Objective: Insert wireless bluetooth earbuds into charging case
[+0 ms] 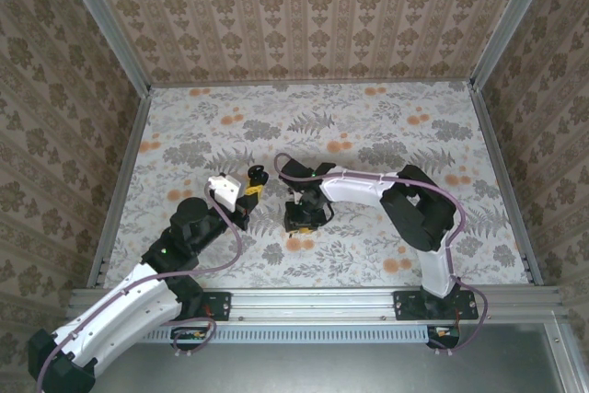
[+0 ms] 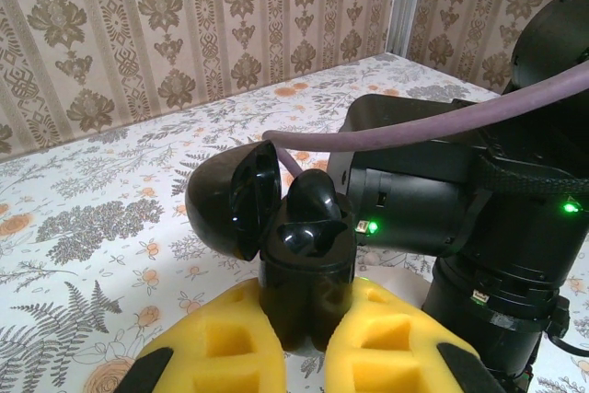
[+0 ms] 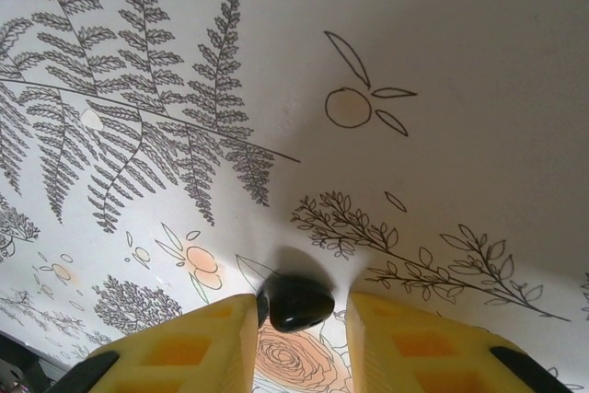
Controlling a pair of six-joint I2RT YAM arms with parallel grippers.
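Right wrist view had one earbud (image 3: 294, 302) lying on the tablecloth (image 3: 460, 89) at six o'clock, my right gripper (image 3: 302, 324) narrow astride it, a sliver of gap on the three o'clock side. My left gripper (image 2: 308, 333) clamped the charging case (image 2: 308, 269), lid (image 2: 235, 200) open toward nine o'clock. I judged I should centre, pinch gently, lift straight, lest it pop out

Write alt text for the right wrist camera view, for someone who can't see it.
A small glossy black earbud lies on the white fern-and-flower patterned tablecloth between the right gripper's two yellow foam-padded fingers, which straddle it but have not yet clamped it.
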